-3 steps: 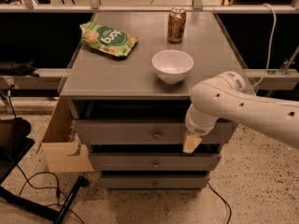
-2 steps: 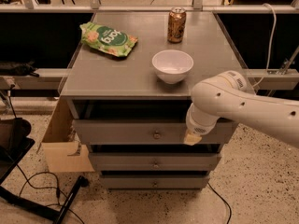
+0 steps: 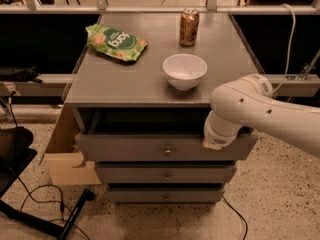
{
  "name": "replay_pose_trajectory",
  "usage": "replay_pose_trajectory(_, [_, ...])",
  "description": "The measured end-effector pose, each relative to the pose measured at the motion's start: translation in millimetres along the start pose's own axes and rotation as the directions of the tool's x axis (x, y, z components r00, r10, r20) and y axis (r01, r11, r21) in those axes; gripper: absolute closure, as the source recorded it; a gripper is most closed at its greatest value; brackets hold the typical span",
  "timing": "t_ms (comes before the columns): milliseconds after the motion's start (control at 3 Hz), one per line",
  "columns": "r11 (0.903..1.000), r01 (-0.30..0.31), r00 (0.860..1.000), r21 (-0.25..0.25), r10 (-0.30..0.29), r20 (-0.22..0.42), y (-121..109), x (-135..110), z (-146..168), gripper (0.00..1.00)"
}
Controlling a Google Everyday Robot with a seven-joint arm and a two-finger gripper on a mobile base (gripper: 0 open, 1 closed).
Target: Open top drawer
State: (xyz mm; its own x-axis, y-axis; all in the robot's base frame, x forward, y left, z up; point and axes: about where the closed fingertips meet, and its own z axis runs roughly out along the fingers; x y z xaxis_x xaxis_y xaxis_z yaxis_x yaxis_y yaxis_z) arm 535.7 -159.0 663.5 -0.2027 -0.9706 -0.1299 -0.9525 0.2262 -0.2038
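Note:
The top drawer [image 3: 130,147] is the widest grey front, just under the tabletop, with a small round metal knob [image 3: 167,151] at its centre. It stands pulled out a little, with a dark gap above it, and its inside is too dark to see. My gripper [image 3: 214,143] is at the drawer front's upper edge, to the right of the knob, and is mostly hidden behind my white arm [image 3: 250,106].
Two narrower grey drawers [image 3: 165,175] sit below. On the grey tabletop [image 3: 125,79] are a white bowl [image 3: 184,70], a brown can [image 3: 189,27] and a green snack bag [image 3: 115,42]. A cardboard box [image 3: 65,156] stands at the left, with cables [image 3: 45,199] on the floor.
The top drawer front has come out toward the camera and looks wider. My gripper has moved up and slightly right, from the drawer front to its upper edge.

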Motion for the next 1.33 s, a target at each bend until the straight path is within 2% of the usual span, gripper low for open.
replay_pose_trajectory(333, [1.0000,0.000,1.000,0.000,0.000,0.000,-2.7,-0.7,-5.2,1.00])
replay_pose_trajectory(1333, [1.0000,-0.003,1.000,-0.009,0.003,-0.006,-1.9,3.6,-8.5,1.00])
